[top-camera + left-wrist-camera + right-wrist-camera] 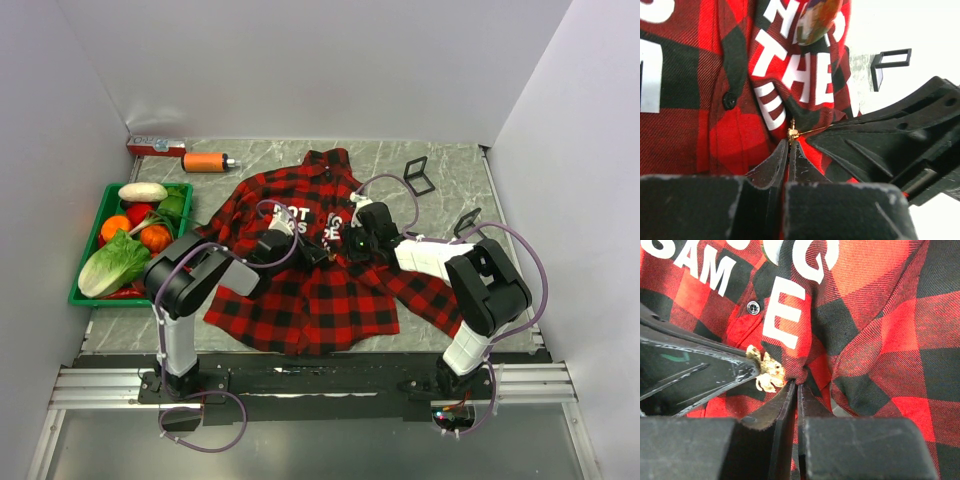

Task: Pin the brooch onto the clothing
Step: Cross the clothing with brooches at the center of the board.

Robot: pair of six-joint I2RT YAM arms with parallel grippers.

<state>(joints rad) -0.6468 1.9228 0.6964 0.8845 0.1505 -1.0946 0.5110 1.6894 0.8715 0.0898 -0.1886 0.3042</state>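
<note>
The plaid shirt (310, 290) lies lengthwise on the surface (450, 160), collar pointing away from me. At its chest, my left pincer (791, 142) is clenched on a small gold brooch (767, 372). My right pincer (797, 387) pinches a fabric fold just beside it.

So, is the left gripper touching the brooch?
Touching. In the left wrist view the jaws of the left gripper are shut on the brooch, with the shirt behind it.
</note>
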